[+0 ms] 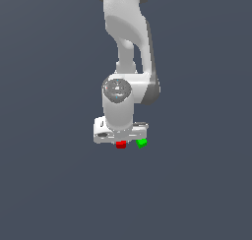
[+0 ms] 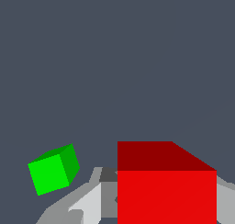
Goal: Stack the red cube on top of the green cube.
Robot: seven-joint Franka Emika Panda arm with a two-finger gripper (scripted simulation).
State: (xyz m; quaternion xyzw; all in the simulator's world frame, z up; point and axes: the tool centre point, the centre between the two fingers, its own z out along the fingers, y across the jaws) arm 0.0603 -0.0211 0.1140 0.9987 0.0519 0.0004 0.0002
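The red cube [image 1: 120, 144] sits directly under the white hand of my gripper [image 1: 120, 142]. In the wrist view the red cube [image 2: 166, 191] fills the space between the two grey fingers [image 2: 92, 204], which press against its sides, so my gripper [image 2: 166, 209] is shut on it. The green cube [image 1: 141, 143] lies just beside it, toward the exterior view's right, but lower down. Seen from the wrist, the green cube [image 2: 53, 170] is tilted and stands apart from the fingers. The red cube is off the floor.
The plain dark grey floor [image 1: 54, 185] stretches all around both cubes. The white arm [image 1: 129, 42] rises above the hand. No other objects show.
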